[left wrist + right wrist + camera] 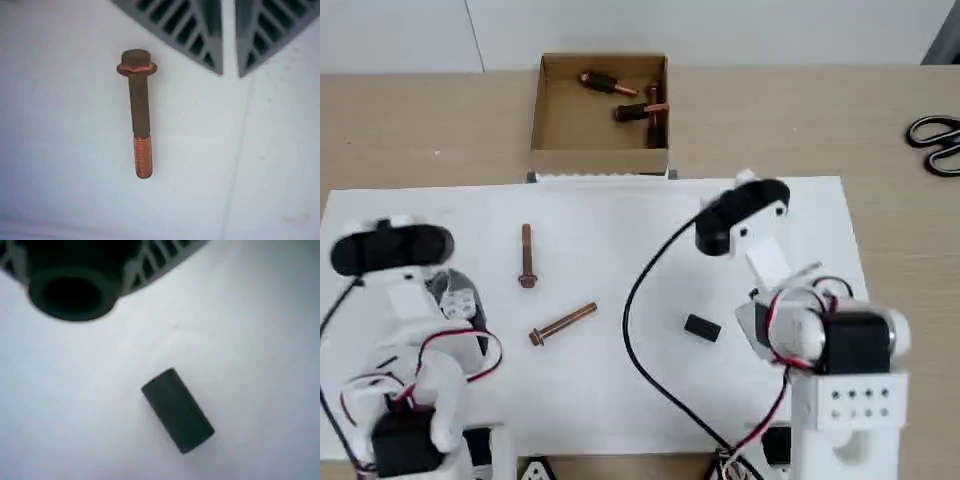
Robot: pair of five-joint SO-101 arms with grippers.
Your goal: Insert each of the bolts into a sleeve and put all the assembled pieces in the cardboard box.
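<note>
Two copper bolts lie on the white sheet point(620, 390), one pointing away from me point(526, 255), one slanted point(563, 323). A black sleeve point(702, 327) point(177, 410) lies on its side right of them. The cardboard box point(548, 110) at the back holds assembled bolt-and-sleeve pieces point(640, 110). My right gripper point(75, 262) is shut on a second black sleeve point(70, 292), held just above the sheet near the lying one, its bore facing the camera. My left gripper point(229, 45) hovers with its fingers point(200, 30) close together and nothing between them, beside the head of a bolt point(139, 115).
Black scissors point(935, 140) lie on the bare table at the far right. A black cable point(640, 330) loops over the sheet between the bolts and the lying sleeve. Both arm bases stand at the near edge.
</note>
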